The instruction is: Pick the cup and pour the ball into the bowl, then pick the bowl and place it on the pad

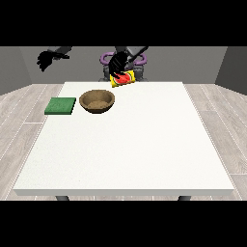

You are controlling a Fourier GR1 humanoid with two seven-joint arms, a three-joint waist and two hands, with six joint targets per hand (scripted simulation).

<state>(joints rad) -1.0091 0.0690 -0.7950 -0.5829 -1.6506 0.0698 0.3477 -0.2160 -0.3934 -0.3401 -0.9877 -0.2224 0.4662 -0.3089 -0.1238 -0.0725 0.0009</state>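
Nearest us, we see the front edge of the large white table running almost the full width of the view, with a broad bare stretch of tabletop behind it. Nothing stands on this near half, nor along the right side, where the table's edge slants back toward the far corner. Grey plank flooring shows past both side edges.

Farther back, toward the left, we find the brown wooden bowl sitting upright on the table, well inside the edges. Just beside it, nearer the left edge, the flat green pad lies on the surface; the two are close but apart, a strip of white showing between them.

Beyond the bowl, above the table's far edge, the hand at the view's right grips the yellow cup, its dark fingers wrapped over the top. The cup hangs tilted, the red picture on its outside turned toward us. We cannot make out the ball.

Farthest left and high, clear of the table, the hand at the view's left hovers with its fingers curled downward, holding nothing.
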